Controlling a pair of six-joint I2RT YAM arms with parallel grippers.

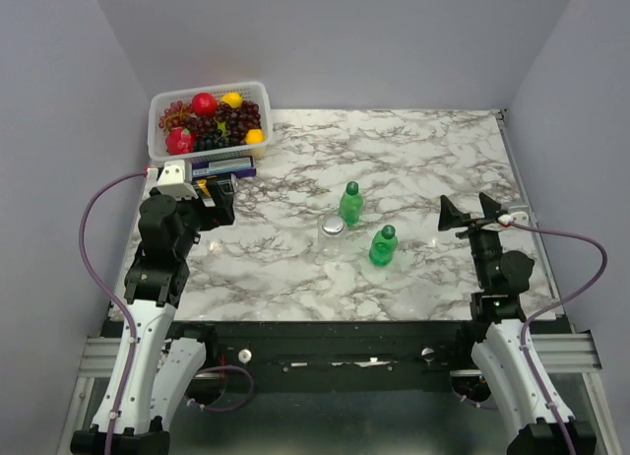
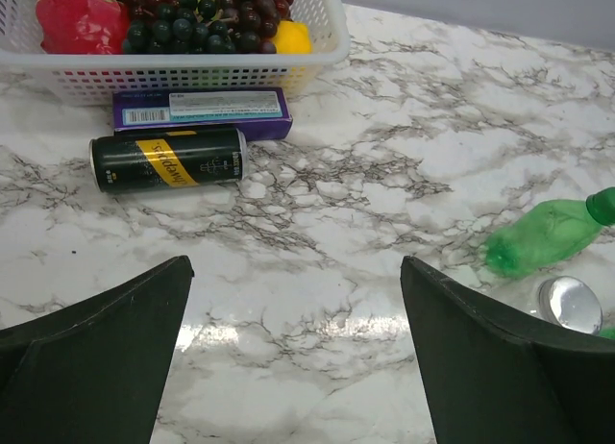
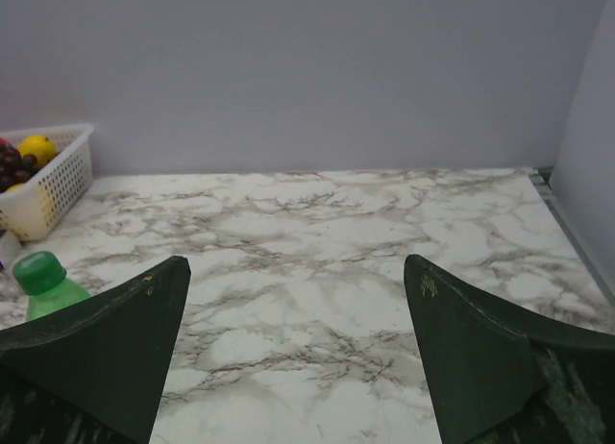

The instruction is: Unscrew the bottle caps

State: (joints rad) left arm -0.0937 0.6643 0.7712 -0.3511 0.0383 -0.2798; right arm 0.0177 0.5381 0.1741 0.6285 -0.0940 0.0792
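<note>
Three bottles stand upright mid-table, caps on. A green bottle (image 1: 351,207) carries a dark green cap (image 1: 351,188), a second green bottle (image 1: 382,248) has its own green cap (image 1: 389,232), and a squat clear bottle (image 1: 330,240) wears a silvery cap (image 1: 333,224). My left gripper (image 1: 219,201) hovers at the left side, well away from them, open and empty (image 2: 296,266); its view catches a green bottle (image 2: 546,235) and the silvery cap (image 2: 569,302) at the right edge. My right gripper (image 1: 468,211) is open and empty (image 3: 296,261), to the right of the bottles, with one green cap (image 3: 38,271) at its far left.
A white basket (image 1: 157,130) of fruit sits at the back left corner. In front of it lie a purple box (image 2: 202,110) and a dark can with a yellow label (image 2: 168,160), on its side. Walls close in the table on three sides.
</note>
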